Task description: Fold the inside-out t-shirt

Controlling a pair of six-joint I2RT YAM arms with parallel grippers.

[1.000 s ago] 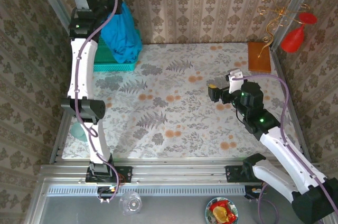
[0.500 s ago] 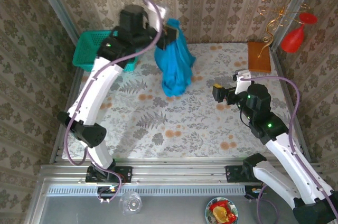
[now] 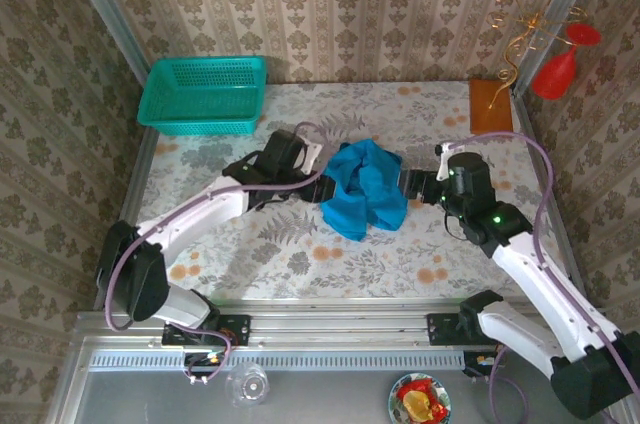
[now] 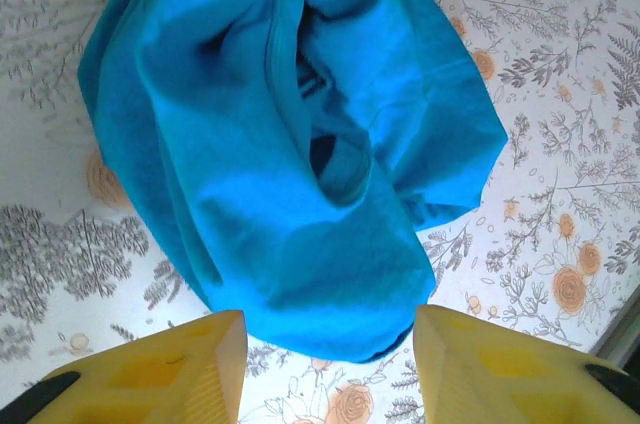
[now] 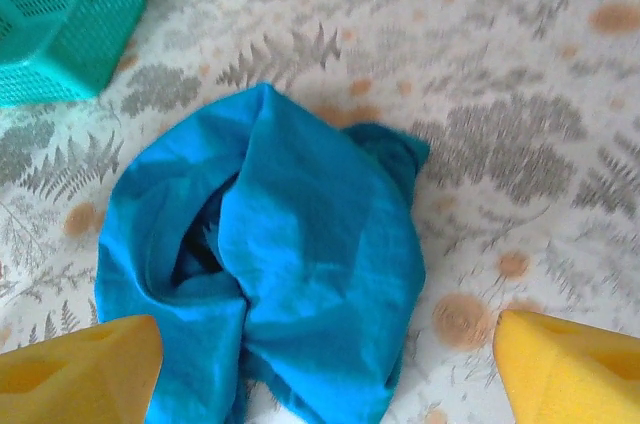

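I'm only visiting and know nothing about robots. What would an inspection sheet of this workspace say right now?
Surface: floral tabletop, flat, no spills seen.
Job's things: teal-blue t-shirt crumpled in a heap mid-table, not yet folded.
Clutter: turquoise mesh basket in the far left corner; orange-brown board in the far right corner.
Grippers: left jaws and right jaws both open, one on each side of the shirt, gripping nothing.
Cables: a purple cable runs along each arm; no snag seen.
Surroundings: patterned wallpaper on the walls; red ornament beyond the right frame.
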